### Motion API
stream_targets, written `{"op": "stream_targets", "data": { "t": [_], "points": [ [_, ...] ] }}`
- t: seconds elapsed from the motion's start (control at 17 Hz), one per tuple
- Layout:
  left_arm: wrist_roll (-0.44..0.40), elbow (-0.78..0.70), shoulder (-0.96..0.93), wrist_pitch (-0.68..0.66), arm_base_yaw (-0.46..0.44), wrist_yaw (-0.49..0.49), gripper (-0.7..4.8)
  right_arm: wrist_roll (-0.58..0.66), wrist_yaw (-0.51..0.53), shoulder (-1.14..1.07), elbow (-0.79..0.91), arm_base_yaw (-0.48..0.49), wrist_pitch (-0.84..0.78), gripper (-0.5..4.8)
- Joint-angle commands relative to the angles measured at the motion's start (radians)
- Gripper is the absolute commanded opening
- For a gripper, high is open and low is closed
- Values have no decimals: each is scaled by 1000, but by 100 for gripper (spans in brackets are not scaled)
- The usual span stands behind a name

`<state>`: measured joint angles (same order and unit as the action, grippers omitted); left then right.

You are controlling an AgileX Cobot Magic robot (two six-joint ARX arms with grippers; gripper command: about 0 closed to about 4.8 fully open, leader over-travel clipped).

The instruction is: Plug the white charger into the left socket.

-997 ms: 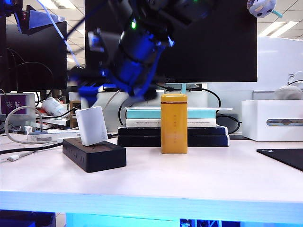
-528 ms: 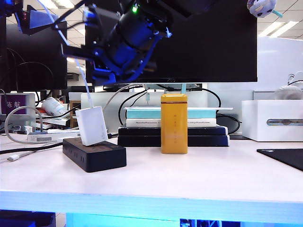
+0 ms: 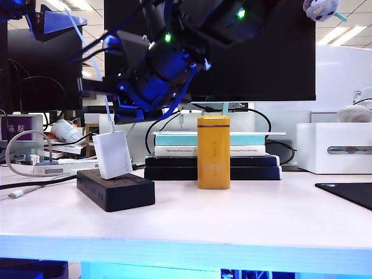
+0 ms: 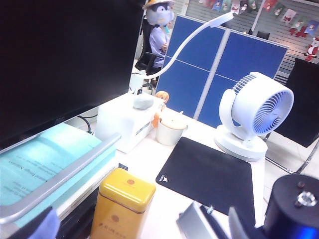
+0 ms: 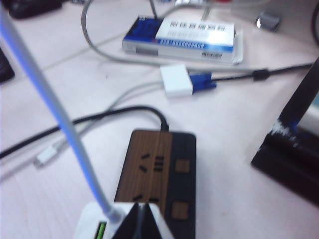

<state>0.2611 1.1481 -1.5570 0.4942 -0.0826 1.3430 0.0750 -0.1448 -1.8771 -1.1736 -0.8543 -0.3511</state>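
White surface (image 3: 244,215): charger (image 3: 113,154) upright on strip's (image 3: 116,189) left-end socket (image 5: 149,199). Right claw (image 5: 140,219) closed just above charger. Left claw (image 4: 219,226) open, aloft.

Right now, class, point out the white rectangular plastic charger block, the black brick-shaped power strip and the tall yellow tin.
White rectangular plastic charger block (image 3: 113,154): exterior view, front face.
Black brick-shaped power strip (image 3: 116,190): exterior view, side wall.
Tall yellow tin (image 3: 213,152): exterior view, front face.
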Motion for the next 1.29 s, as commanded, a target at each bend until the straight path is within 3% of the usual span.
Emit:
{"op": "stream_targets", "data": {
  "t": [0.06,1.29],
  "points": [
    [2,5,5,13,0,4,479,3,10,4,-3,-1,-20,-5],
    [2,5,5,9,0,5,479,56,32,-102,-3,-6,274,-6]
  ]
}}
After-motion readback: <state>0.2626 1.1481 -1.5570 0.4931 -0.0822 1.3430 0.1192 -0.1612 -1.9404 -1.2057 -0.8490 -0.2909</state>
